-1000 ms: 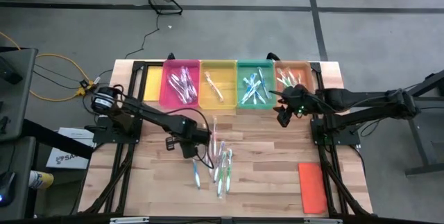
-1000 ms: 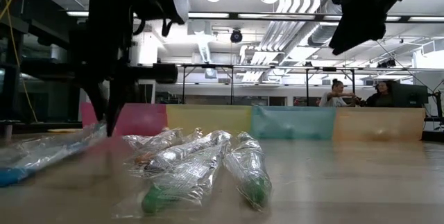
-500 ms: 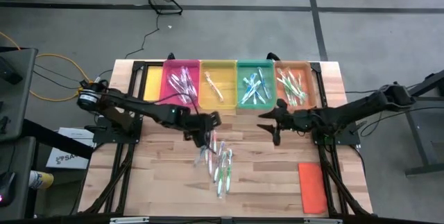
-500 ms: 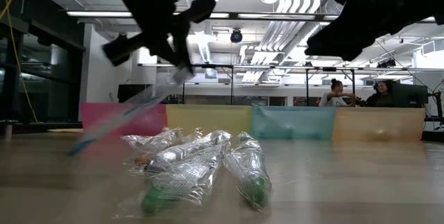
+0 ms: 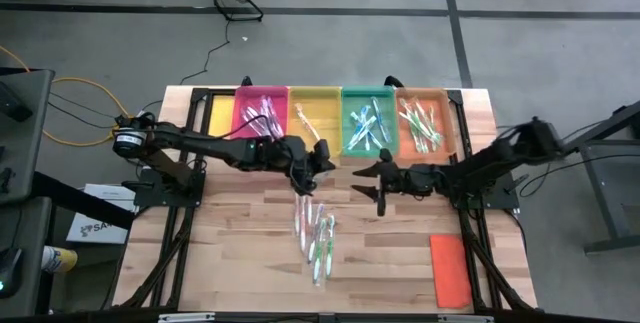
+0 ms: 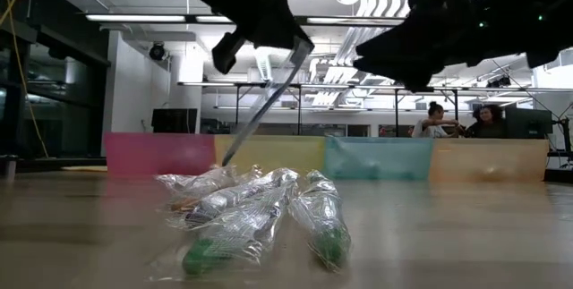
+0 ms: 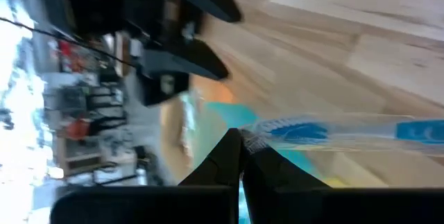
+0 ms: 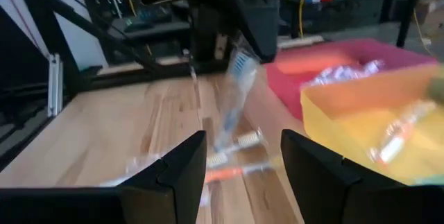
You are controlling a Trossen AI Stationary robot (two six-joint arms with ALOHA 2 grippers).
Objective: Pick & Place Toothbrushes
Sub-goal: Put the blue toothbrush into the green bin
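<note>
My left gripper [image 5: 318, 159] hovers above the far end of the pile, shut on a blue-and-white toothbrush in a clear wrapper [image 6: 264, 106]. That brush slants down from it in the low view. A pile of wrapped toothbrushes [image 5: 316, 233] with green and orange handles lies flat on the wood [image 6: 255, 213]. My right gripper [image 5: 372, 185] is open and empty, in the air to the right of the pile, and its fingers point at the left arm in the right wrist view [image 8: 243, 165]. My left gripper pinches the blue toothbrush's wrapper by one end [image 7: 254, 141] between its two shut fingertips [image 7: 229, 151]. It comes from above on a slant. The brush hangs tilted below the fingers, lifted clear, and its lower end [image 6: 227, 156] is above the pile.
Along the far edge stand a pink tray [image 5: 260, 123], a yellow tray [image 5: 314, 121], a green tray [image 5: 368, 123] and an orange tray [image 5: 425, 123], each holding toothbrushes. A flat orange lid [image 5: 450, 270] lies near the right front corner. People sit in the room beyond [image 6: 434, 119].
My left gripper has lifted the blue toothbrush off the table at the pile's left. It has carried the brush up, right and toward the far edge, and the brush has swung from lying flat to hanging on a slant. My right gripper has moved from beside the orange tray toward the table's middle.
</note>
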